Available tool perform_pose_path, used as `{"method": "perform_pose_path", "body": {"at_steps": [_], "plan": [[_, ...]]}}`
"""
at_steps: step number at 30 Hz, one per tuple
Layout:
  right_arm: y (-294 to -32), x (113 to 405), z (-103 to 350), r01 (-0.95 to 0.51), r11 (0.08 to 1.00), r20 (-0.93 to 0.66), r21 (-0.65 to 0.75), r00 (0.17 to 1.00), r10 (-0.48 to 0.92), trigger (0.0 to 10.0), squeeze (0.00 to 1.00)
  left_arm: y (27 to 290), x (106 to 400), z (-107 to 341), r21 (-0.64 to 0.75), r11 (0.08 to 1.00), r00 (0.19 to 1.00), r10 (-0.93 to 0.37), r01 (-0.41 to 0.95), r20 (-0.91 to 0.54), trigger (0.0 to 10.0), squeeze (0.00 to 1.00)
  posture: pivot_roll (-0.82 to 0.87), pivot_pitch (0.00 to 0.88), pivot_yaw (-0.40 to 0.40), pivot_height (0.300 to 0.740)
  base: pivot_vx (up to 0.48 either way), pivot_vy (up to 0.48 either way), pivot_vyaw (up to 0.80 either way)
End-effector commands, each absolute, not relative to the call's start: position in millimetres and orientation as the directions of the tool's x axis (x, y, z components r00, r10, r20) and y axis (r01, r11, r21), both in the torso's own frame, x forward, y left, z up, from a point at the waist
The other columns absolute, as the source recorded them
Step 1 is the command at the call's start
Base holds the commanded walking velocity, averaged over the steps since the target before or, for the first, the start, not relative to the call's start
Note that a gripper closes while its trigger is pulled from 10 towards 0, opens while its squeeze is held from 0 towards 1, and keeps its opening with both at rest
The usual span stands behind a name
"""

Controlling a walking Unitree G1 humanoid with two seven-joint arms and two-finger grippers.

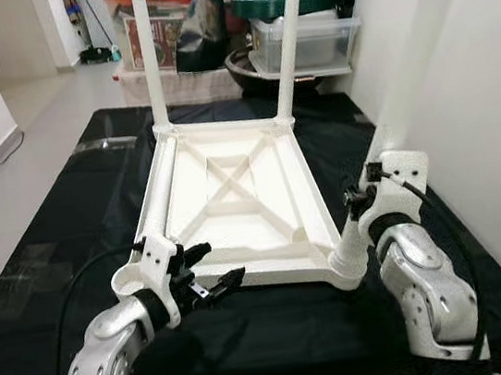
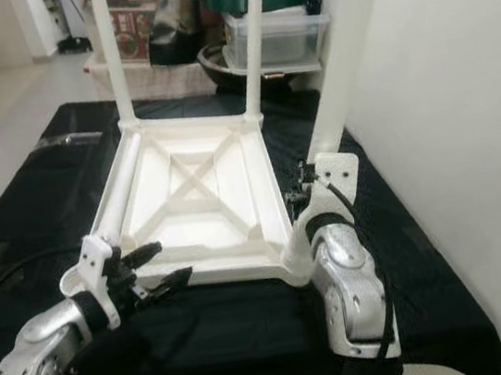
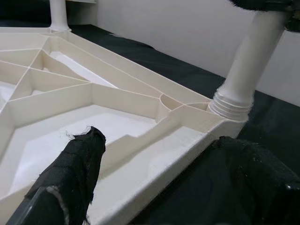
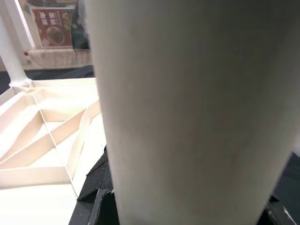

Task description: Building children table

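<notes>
Upturned white tabletop point(image 1: 234, 199) lay mid black-covered table point(image 1: 56, 261); right gripper point(image 1: 365, 204) clasped third leg point(image 1: 407, 72) at near-right socket, probably screwing; left gripper point(image 1: 208, 270) open, empty, near-left corner.

Head cams look down on tabletop point(image 1: 234, 199); wrist cams close on it.

No wording can be read anywhere in these views. A red printed label with pictures point(image 4: 50, 27) stands on the side of a storage box point(image 1: 156, 28) behind the black-covered table, but its characters are too small and blurred to make out.
</notes>
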State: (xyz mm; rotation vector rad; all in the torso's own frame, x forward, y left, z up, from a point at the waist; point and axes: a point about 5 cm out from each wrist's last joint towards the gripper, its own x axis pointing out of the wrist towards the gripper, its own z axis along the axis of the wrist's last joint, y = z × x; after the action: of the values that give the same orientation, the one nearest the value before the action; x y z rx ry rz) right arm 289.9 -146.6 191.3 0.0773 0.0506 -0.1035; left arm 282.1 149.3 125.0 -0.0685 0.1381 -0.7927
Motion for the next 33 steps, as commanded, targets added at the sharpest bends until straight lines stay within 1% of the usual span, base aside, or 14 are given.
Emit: {"method": "perform_pose_path", "body": {"at_steps": [1,2,3,9,10,13,15,20,21,22,23,26,28,33], "plan": [[-142.8,289.0,175.0,0.084,0.993,-0.154,0.080,0.985,-0.071,10.0,0.00,146.1,282.4,125.3,-0.125,0.691,0.684,-0.723,0.712,-0.098,10.0,0.00,0.07,0.000,-0.080,0.740,0.000,0.000,0.00],[-141.1,291.3,177.8,0.058,0.992,-0.139,0.111,0.989,-0.043,10.0,0.00,145.1,283.7,125.8,-0.124,0.689,0.682,-0.725,0.714,-0.097,10.0,0.00,0.07,0.000,-0.081,0.740,0.000,0.000,0.00],[-143.7,294.4,181.5,0.031,0.994,-0.118,0.106,0.993,-0.019,10.0,1.00,144.1,285.6,126.6,-0.122,0.687,0.681,-0.726,0.716,-0.095,10.0,0.00,0.07,0.000,-0.081,0.740,0.000,0.000,0.00],[-152.9,310.8,202.5,-0.157,0.981,-0.035,0.111,0.986,0.162,10.0,1.00,143.7,290.0,129.8,-0.120,0.689,0.684,-0.725,0.715,-0.081,10.0,0.00,0.07,0.000,-0.085,0.740,0.000,0.000,0.00],[-156.9,313.9,209.1,-0.268,0.954,-0.006,0.135,0.963,0.271,10.0,0.00,143.7,289.8,128.8,-0.121,0.688,0.684,-0.725,0.715,-0.081,10.0,0.00,0.07,0.000,-0.088,0.740,0.000,0.000,0.00],[-167.6,310.8,220.1,-0.467,0.870,0.076,0.162,0.884,0.460,10.0,0.00,143.3,288.1,126.9,-0.123,0.688,0.683,-0.726,0.716,-0.083,10.0,0.00,0.07,0.000,-0.091,0.740,0.000,0.000,0.00],[-180.1,300.6,227.6,-0.662,0.745,0.132,0.082,0.748,0.651,10.0,0.00,143.5,286.6,126.4,-0.124,0.688,0.684,-0.725,0.715,-0.084,10.0,0.00,0.09,0.000,-0.102,0.740,0.000,0.000,0.00],[-180.0,286.2,221.9,-0.839,0.541,0.082,0.058,0.544,0.835,10.0,0.00,145.5,287.1,127.3,-0.118,0.694,0.689,-0.720,0.710,-0.084,10.0,0.00,0.10,0.000,-0.108,0.740,0.000,0.000,0.00],[-175.6,284.1,214.2,-0.869,0.492,0.044,0.050,0.494,0.869,8.7,0.00,146.3,287.4,127.4,-0.116,0.695,0.690,-0.719,0.710,-0.085,10.0,0.00,0.11,0.000,-0.108,0.740,0.000,0.000,0.00],[-170.8,285.5,205.8,-0.876,0.480,0.012,0.055,0.481,0.877,3.3,0.00,146.6,287.5,127.5,-0.115,0.695,0.690,-0.718,0.709,-0.086,10.0,0.00,0.11,0.000,-0.108,0.740,0.000,0.000,0.00],[-167.4,288.1,199.0,-0.870,0.488,-0.008,0.071,0.489,0.873,0.0,0.00,146.7,287.6,127.5,-0.113,0.696,0.690,-0.718,0.709,-0.086,10.0,0.00,0.11,0.000,-0.107,0.740,0.000,0.000,0.00],[-165.4,291.6,192.8,-0.861,0.503,-0.024,0.077,0.503,0.864,0.0,0.00,146.6,287.6,127.6,-0.113,0.696,0.690,-0.718,0.710,-0.086,10.0,0.00,0.11,0.000,-0.107,0.740,0.000,0.000,0.00],[-170.9,304.7,183.7,-0.786,0.609,-0.036,0.107,0.609,0.792,0.0,0.00,146.2,287.1,128.2,-0.113,0.691,0.686,-0.722,0.713,-0.087,10.0,0.00,0.11,0.000,-0.103,0.740,0.000,0.000,0.00],[-176.6,306.4,179.6,-0.721,0.675,0.000,0.158,0.684,0.730,0.0,0.00,146.9,286.8,128.2,-0.110,0.687,0.680,-0.727,0.719,-0.093,10.0,0.00,0.10,0.000,-0.092,0.740,0.000,0.000,0.00]]}}
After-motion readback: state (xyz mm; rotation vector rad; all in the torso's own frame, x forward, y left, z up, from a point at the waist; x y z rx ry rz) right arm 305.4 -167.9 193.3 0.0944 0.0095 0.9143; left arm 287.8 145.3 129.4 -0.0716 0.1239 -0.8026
